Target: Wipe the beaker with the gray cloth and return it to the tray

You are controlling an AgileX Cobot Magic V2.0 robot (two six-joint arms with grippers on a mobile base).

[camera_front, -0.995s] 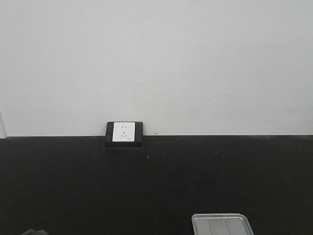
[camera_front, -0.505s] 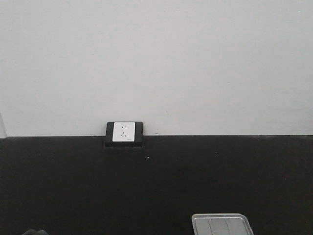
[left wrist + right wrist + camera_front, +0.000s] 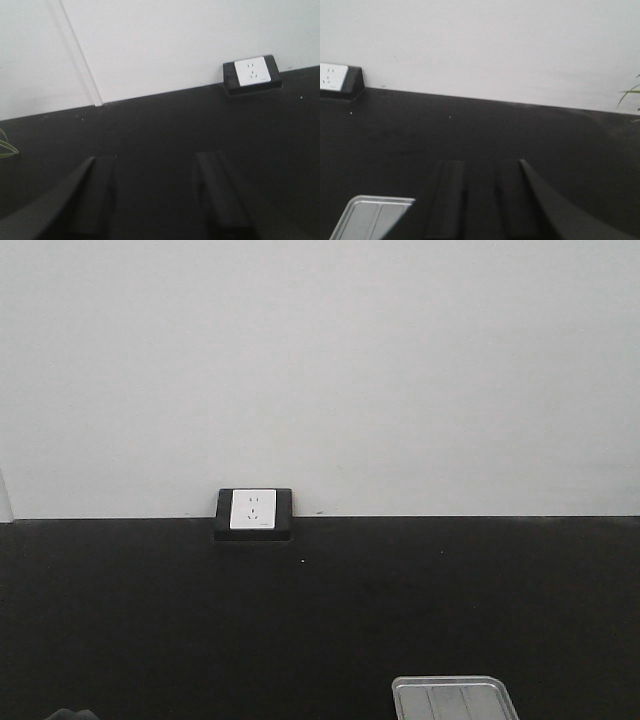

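The silver tray lies on the black table at the bottom edge of the front view, and its corner shows in the right wrist view, left of my right gripper. It looks empty where I can see it. My left gripper is wide open over bare black table with nothing between the fingers. My right gripper has a narrow gap between its fingers and holds nothing. The beaker is out of view, and the top of the gray cloth shows at the bottom left edge of the front view.
A white socket in a black box stands at the table's far edge against the white wall and also shows in the left wrist view. Green plant leaves show at the far left and far right.
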